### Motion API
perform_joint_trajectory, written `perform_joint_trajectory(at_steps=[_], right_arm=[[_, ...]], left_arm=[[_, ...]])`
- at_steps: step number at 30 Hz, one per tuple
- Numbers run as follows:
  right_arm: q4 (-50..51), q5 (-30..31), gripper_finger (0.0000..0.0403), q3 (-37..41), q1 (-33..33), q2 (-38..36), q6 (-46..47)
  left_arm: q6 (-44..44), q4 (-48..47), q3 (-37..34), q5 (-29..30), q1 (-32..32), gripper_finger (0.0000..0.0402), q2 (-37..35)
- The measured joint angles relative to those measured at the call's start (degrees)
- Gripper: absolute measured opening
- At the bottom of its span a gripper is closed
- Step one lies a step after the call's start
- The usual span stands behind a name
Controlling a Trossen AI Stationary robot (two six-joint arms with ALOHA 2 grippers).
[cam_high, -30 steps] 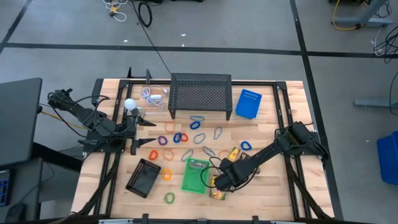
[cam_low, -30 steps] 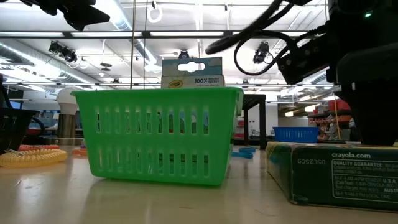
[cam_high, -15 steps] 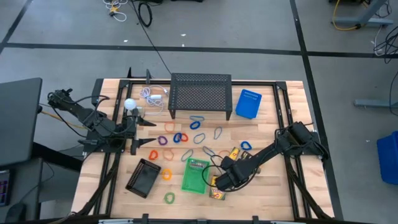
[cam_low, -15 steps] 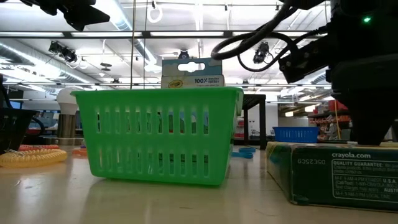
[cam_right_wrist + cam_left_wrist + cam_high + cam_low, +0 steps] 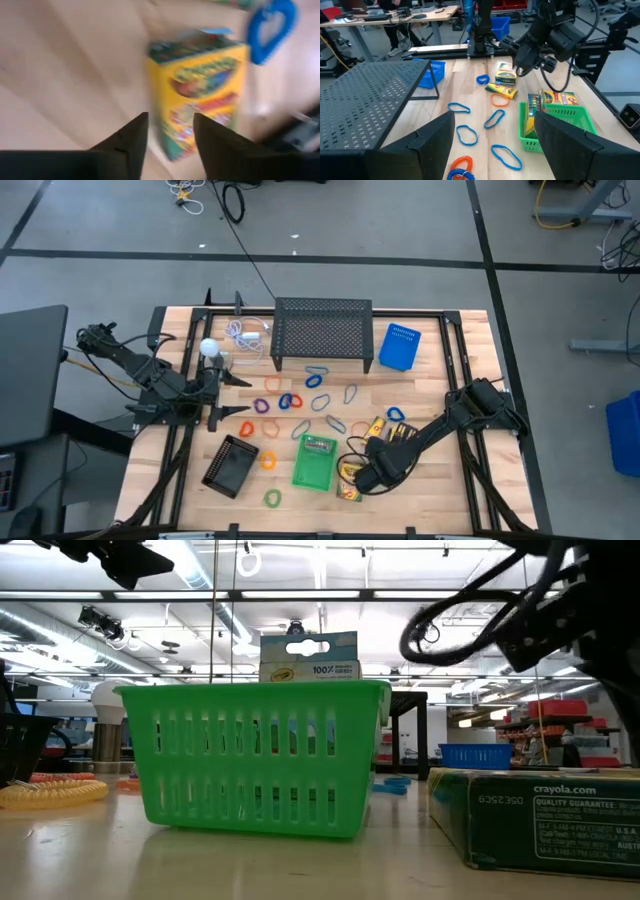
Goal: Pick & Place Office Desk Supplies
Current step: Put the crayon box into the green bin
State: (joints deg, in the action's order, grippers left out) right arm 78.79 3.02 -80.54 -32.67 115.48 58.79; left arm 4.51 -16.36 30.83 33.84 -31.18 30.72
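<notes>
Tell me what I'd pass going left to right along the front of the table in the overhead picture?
Black tray → orange loop → green basket with a crayon box inside → right gripper, open over a crayon box lying on the wood.

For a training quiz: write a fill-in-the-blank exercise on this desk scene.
1. A crayon box stands in the ____ basket.
2. The blue bin sits beside the black mesh ____.
3. The white ball lies near the ____ end effector.

Answers: green; shelf; left
</notes>
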Motion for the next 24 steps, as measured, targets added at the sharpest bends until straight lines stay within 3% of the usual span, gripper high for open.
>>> perform_joint_trajectory(at_steps=[11, 24], right_arm=[[5.78, 4.01, 0.0293, 0.00, 3.23, -0.02, -8.21], [1.86, 5.46, 0.0313, 5.34, 3.04, -0.24, -13.60]], left_arm=[[0.39, -0.22, 0.00, -1.22, 0.01, 0.0283, 0.00], [0.86, -1.16, 0.00, -2.93, 0.02, 0.0283, 0.02]])
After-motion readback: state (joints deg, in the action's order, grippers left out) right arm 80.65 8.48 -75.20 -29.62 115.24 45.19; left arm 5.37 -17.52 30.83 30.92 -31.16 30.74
